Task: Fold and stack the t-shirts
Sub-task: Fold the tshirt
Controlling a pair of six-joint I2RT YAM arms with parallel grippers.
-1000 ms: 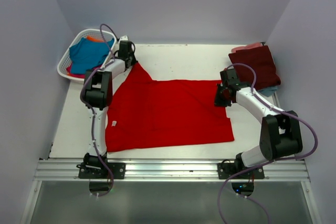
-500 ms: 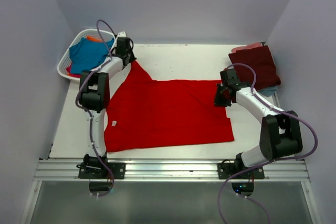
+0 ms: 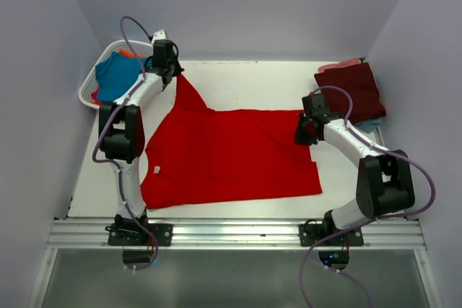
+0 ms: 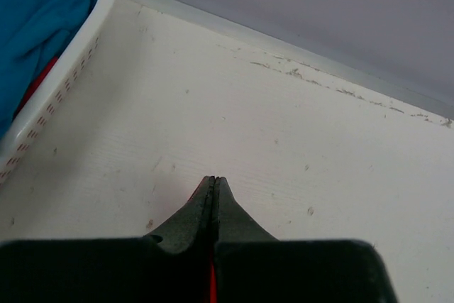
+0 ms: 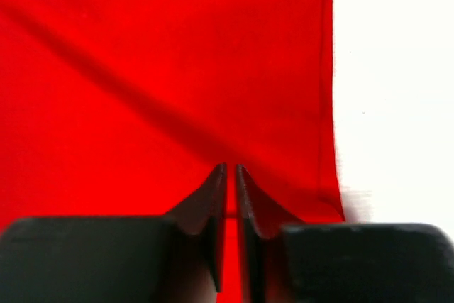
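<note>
The big red t-shirt (image 3: 231,153) lies spread flat across the table's middle. One corner of it is drawn out to a point at the back left. My left gripper (image 3: 175,76) is shut on that corner next to the basket; in the left wrist view a thin red strip shows between its closed fingers (image 4: 215,179). My right gripper (image 3: 304,135) sits low over the shirt's back right corner. Its jaws (image 5: 231,169) stand a narrow slit apart, with red cloth (image 5: 142,69) showing through the gap. A folded dark maroon t-shirt (image 3: 354,90) tops the stack at the back right.
A white lattice basket (image 3: 88,91) at the back left holds a teal t-shirt (image 3: 115,77) and an orange one (image 3: 131,53); its wall (image 4: 74,51) is just left of my left gripper. Pink (image 3: 346,63) and pale blue (image 3: 372,126) cloth edges peek from under the maroon stack. Walls enclose the table.
My left gripper has lifted the shirt's corner nearly straight up, stretching it into a longer point. My right gripper's jaws have parted slightly; that arm stays in place.
</note>
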